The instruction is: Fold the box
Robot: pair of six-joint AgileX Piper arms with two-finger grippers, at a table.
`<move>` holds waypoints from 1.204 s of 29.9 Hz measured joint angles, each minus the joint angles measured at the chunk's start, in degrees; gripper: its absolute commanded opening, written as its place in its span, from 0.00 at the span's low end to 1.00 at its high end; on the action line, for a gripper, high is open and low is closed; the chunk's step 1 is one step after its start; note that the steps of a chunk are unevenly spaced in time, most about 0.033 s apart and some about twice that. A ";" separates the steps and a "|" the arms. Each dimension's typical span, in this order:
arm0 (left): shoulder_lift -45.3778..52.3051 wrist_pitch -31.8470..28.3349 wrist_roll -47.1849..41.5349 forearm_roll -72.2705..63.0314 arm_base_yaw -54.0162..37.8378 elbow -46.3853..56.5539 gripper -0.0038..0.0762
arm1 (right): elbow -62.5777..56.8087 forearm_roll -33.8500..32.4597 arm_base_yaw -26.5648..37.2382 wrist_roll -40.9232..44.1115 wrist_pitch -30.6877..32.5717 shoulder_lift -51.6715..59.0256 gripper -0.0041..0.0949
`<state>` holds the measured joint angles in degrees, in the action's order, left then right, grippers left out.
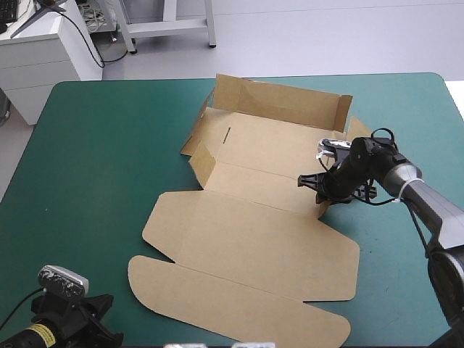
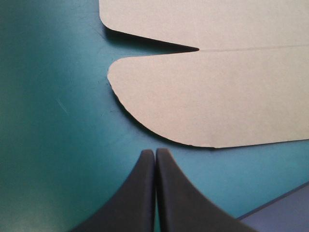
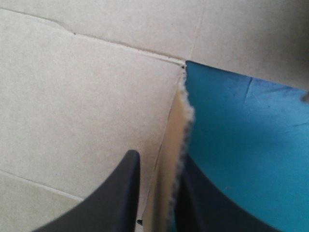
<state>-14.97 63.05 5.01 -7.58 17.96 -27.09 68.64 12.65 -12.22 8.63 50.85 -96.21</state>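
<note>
High view: teal-green table [image 1: 94, 159] bears the brown box [image 1: 254, 239], right gripper [image 3: 155, 166] closing on its edge, left gripper [image 2: 155, 152] pressed together.

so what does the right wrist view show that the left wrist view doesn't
Only the right wrist view: the right gripper closing on a raised side flap, whose rough edge stands up between the fingers, with creases crossing the panel beside it. Only the left wrist view: the left gripper shut and empty over the bare teal-green cover, with the rounded lid flap lying flat just ahead of it and a narrow notch beyond that. Both: brown board of the box and some of the cover.
</note>
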 measured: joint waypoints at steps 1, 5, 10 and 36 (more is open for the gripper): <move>0.00 0.00 0.00 0.00 0.00 0.00 0.04 | 0.00 0.00 0.00 -0.19 -0.04 0.00 0.02; 0.00 0.00 0.00 0.00 0.00 0.00 0.04 | 0.00 0.01 0.00 -0.70 0.07 0.00 0.02; 0.00 0.00 0.00 0.00 0.00 0.00 0.04 | 0.00 0.01 0.06 -3.31 0.01 -0.01 0.02; 0.00 0.06 0.50 -0.62 0.00 0.00 0.04 | 22.24 -0.18 0.35 -48.62 12.93 -7.43 0.02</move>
<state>-14.97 63.10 5.51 -8.20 17.96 -27.09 90.88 12.47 -11.87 -39.99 63.78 -103.64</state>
